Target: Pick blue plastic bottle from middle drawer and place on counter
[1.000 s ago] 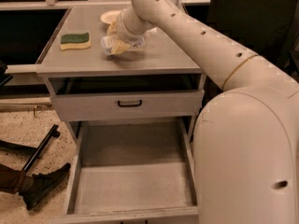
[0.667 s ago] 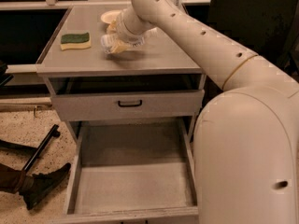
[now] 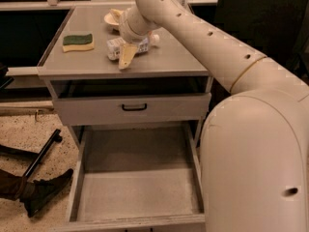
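Smooth cream plastic pincer [image 3: 126, 55] over matt grey metal counter [image 3: 164, 62].

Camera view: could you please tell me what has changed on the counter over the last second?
The gripper over the counter appears to have opened: its near finger swung toward the front edge, releasing the blue plastic bottle, which lies on its side there. The sponge, the arm and the open middle drawer stayed as they were.
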You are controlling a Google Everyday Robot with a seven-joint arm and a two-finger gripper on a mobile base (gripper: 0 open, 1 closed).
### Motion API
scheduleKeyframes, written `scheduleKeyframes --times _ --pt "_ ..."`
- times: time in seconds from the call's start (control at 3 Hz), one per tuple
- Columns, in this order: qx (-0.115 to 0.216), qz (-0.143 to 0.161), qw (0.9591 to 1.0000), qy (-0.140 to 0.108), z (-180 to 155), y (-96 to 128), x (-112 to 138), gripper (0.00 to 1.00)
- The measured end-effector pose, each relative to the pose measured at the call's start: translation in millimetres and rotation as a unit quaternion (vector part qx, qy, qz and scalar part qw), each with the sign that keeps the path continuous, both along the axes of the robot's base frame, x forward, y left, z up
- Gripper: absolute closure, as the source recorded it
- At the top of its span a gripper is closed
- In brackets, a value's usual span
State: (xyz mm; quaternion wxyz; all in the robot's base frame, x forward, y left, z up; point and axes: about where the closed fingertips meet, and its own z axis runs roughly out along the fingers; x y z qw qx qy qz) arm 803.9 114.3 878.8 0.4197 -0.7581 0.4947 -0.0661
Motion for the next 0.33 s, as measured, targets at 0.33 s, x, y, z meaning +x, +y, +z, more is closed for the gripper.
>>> scheduleKeyframes --times 0.33 --pt "0.0 0.0 1.0 0.0 0.0 0.0 0.0 0.0"
